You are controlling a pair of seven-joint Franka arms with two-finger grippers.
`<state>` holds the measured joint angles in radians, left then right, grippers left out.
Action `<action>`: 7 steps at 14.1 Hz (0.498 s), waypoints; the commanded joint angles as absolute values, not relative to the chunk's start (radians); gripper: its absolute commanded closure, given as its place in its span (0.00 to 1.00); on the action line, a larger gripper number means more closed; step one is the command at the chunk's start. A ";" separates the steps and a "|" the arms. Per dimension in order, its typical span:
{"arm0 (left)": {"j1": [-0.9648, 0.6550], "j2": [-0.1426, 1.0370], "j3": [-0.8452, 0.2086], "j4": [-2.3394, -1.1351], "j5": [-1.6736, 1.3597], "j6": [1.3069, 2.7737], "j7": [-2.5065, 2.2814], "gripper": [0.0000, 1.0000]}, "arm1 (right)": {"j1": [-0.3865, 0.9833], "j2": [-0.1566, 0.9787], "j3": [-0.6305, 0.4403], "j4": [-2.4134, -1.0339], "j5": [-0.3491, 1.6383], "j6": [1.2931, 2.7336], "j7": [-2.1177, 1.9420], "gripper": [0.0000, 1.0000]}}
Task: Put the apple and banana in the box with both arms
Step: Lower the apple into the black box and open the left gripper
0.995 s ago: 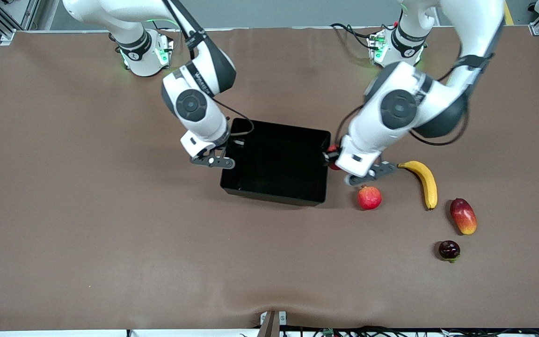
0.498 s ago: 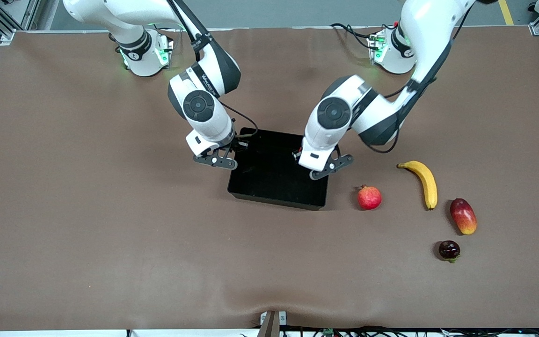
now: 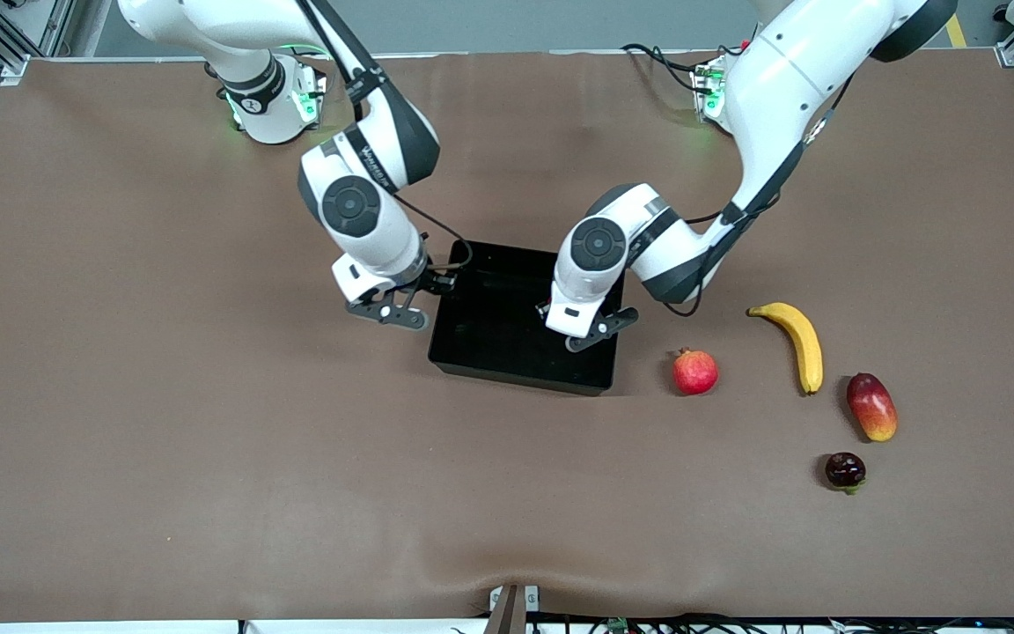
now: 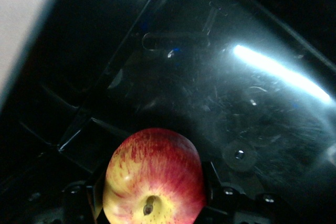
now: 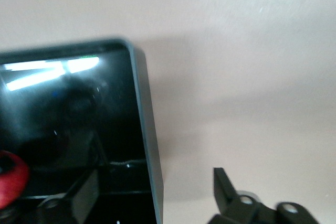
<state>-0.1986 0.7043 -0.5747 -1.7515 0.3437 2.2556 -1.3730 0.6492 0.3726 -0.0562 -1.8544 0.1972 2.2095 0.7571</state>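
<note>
The apple point(image 4: 153, 177), red with yellow patches, sits between my left gripper's fingers above the glossy floor of the black box point(image 4: 252, 103). In the front view my left gripper point(image 3: 599, 330) is over the box point(image 3: 516, 380), at its end toward the left arm, and the hand hides the apple. My right gripper point(image 3: 391, 313) is open at the box's other end. Its fingers straddle the box's wall point(image 5: 149, 140). The banana point(image 3: 796, 343) lies on the table toward the left arm's end.
A red pomegranate point(image 3: 694, 372) lies between box and banana. A red-yellow mango point(image 3: 871, 406) and a small dark fruit point(image 3: 845, 470) lie nearer the front camera than the banana. A bit of red point(image 5: 10, 179) shows over the box's inside.
My left gripper has moved with the apple from beside the box, by the pomegranate, to over the box's inside. My right gripper stayed at the box's end, shifting slightly.
</note>
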 commanded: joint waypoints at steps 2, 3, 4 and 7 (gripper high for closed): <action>-0.207 0.715 -0.575 -1.740 0.388 2.269 -1.422 0.10 | 0.585 0.353 -0.046 -1.838 0.207 2.200 0.674 0.00; -0.206 0.709 -0.575 -1.736 0.391 2.269 -1.417 0.00 | 0.554 0.351 -0.046 -1.839 0.207 2.183 0.631 0.00; -0.203 0.698 -0.575 -1.730 0.391 2.260 -1.417 0.00 | 0.525 0.350 -0.046 -1.838 0.207 2.157 0.573 0.00; -0.187 0.593 -0.577 -1.721 0.380 2.208 -1.434 0.00 | 0.447 0.341 -0.046 -1.839 0.207 2.137 0.424 0.00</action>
